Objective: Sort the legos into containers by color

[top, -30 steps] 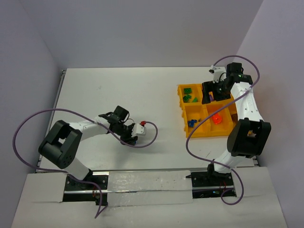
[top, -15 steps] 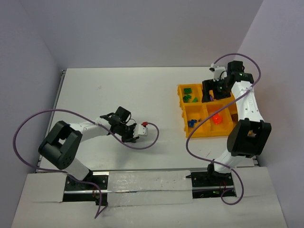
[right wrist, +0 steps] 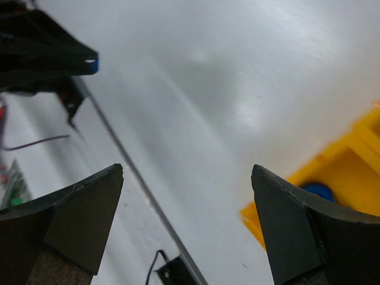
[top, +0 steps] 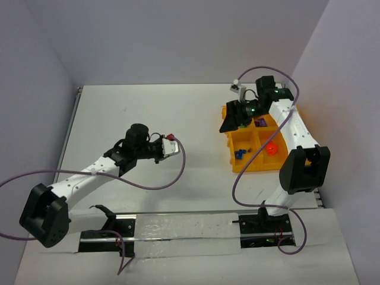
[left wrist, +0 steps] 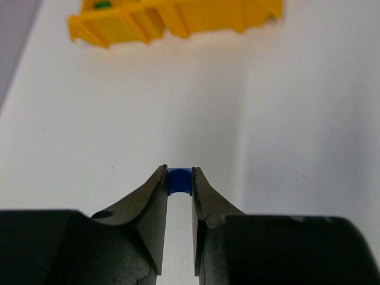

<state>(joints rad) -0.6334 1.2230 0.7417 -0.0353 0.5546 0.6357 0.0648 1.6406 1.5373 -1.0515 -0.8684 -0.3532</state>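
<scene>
1. Lego, blue, pinched by the left gripper, fingertips near-shut on it, seemingly for carrying; yellow tray sits well ahead.
2. Right gripper gapes wide, empty, tray corner under one finger, swinging toward the left one.

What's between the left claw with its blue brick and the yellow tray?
Nothing: only bare white table lies between the left claw, shut on the blue brick, and the tray. The left wrist view shows it.
</scene>
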